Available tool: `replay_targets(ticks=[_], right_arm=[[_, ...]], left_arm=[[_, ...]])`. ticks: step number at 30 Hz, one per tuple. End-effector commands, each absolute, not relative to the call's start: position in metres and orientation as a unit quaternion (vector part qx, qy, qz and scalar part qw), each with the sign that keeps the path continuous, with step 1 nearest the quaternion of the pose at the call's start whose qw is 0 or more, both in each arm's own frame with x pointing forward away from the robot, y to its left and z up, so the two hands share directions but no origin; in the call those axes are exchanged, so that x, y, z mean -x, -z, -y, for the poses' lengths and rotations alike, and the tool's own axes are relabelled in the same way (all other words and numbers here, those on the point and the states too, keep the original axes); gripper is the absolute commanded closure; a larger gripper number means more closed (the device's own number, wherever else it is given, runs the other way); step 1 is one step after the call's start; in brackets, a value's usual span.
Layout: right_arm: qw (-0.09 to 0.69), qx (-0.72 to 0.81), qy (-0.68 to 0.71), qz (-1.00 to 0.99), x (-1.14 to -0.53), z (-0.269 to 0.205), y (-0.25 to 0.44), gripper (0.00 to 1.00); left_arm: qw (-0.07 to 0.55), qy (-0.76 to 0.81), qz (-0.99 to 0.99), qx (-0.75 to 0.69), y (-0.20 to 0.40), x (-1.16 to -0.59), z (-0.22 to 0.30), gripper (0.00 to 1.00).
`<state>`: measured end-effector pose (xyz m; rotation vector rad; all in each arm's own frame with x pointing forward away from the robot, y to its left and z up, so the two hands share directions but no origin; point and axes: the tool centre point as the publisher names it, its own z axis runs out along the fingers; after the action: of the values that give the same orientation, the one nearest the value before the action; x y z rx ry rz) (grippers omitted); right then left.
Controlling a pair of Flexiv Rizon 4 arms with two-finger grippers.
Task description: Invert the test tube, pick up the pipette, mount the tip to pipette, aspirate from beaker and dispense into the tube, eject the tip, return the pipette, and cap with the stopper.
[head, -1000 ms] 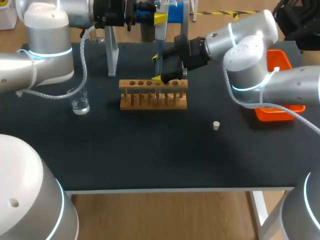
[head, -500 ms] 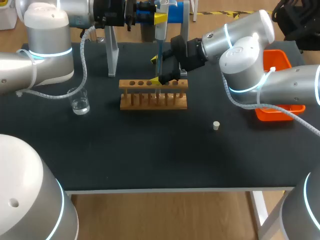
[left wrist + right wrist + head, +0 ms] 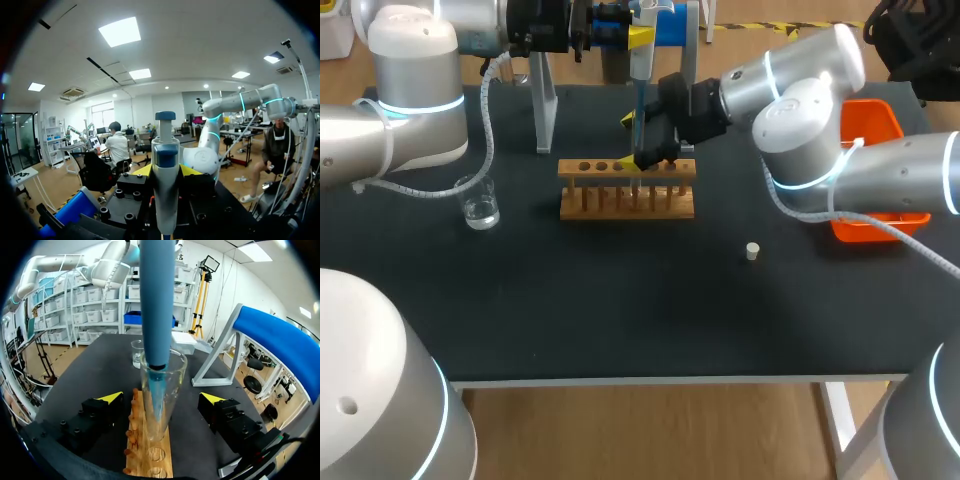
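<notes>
My left gripper [image 3: 638, 36] is shut on the grey pipette [image 3: 642, 62] and holds it upright over the wooden rack [image 3: 626, 190]. The left wrist view shows the pipette's body [image 3: 165, 145] clamped between the yellow tips. Its blue shaft [image 3: 157, 300] runs down, and the clear tip sits inside the mouth of the test tube [image 3: 162, 390], which stands upright in the rack. My right gripper [image 3: 638, 140] is open around the tube, with both fingers clear of the glass. The small stopper [image 3: 752, 251] lies on the mat to the right of the rack.
A beaker [image 3: 479, 205] with clear liquid stands left of the rack and shows beyond it [image 3: 137, 354] in the right wrist view. The grey pipette stand [image 3: 545, 110] with a blue top is behind the rack. An orange tray [image 3: 880, 225] sits at the right edge.
My right gripper has moved a little left and down, still open. The left gripper and the pipette have not moved.
</notes>
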<state>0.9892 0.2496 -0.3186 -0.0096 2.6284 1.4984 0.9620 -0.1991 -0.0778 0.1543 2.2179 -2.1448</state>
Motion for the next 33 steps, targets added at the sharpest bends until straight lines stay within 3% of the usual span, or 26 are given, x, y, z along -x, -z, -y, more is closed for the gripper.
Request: replay_targets(ticks=[1, 33], right_arm=[[0.057, 0.005, -0.493, -0.868, -0.9904, -0.251, 0.3194, 0.0], [0.054, 0.013, -0.491, -0.869, -0.9863, -0.2544, 0.3209, 0.0]], left_arm=[[0.025, 0.693, -0.718, -0.051, 0.0769, -0.9625, 0.1985, 1.0], [0.026, 0.693, -0.719, -0.05, 0.0758, -0.9619, 0.1988, 1.0]])
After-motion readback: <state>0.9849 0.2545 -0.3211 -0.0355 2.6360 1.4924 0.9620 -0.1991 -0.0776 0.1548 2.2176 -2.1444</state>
